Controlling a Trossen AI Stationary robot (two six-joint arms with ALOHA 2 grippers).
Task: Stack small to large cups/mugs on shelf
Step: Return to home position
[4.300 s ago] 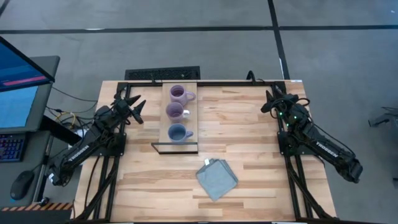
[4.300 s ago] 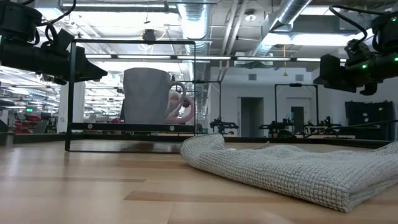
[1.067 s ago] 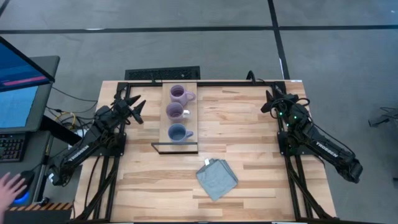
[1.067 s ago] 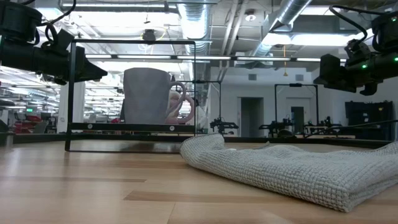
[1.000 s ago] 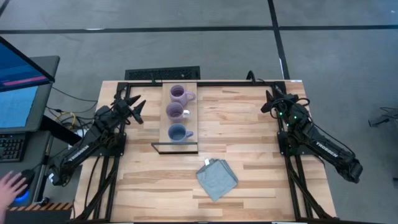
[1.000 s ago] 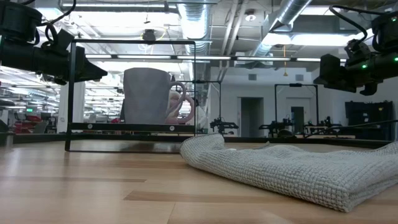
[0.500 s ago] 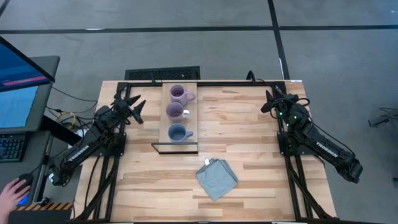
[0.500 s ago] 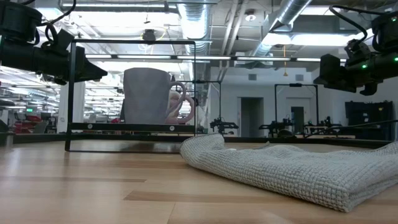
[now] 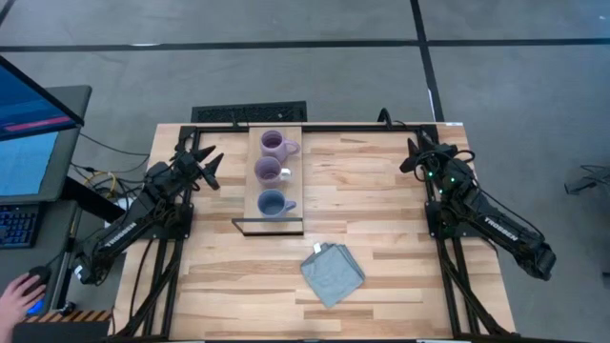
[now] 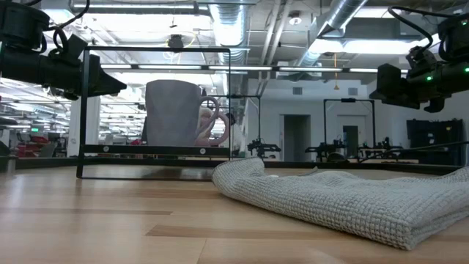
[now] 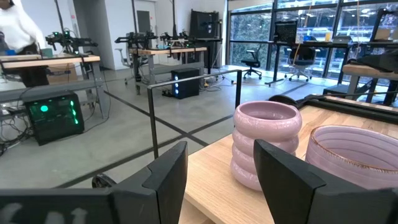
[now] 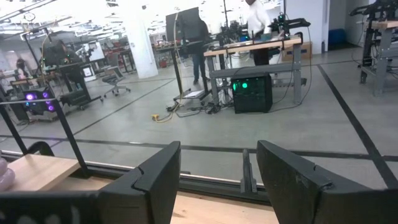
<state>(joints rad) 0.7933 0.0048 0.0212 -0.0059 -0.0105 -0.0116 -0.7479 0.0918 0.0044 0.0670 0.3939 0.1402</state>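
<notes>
Three mugs stand in a row on the light-wood shelf: a lilac one farthest back, a second lilac one in the middle, and a dusty blue one nearest the front. Each rests on its base, handle pointing right. In the left wrist view the two lilac mugs show close ahead. My left gripper hovers open, left of the shelf, beside the far mugs. My right gripper hovers open at the table's far right, far from the mugs. Neither holds anything.
A folded grey-blue cloth lies on the tabletop in front of the shelf. A thin black frame surrounds the shelf. A person's hand rests on a mouse at a desk left of the table.
</notes>
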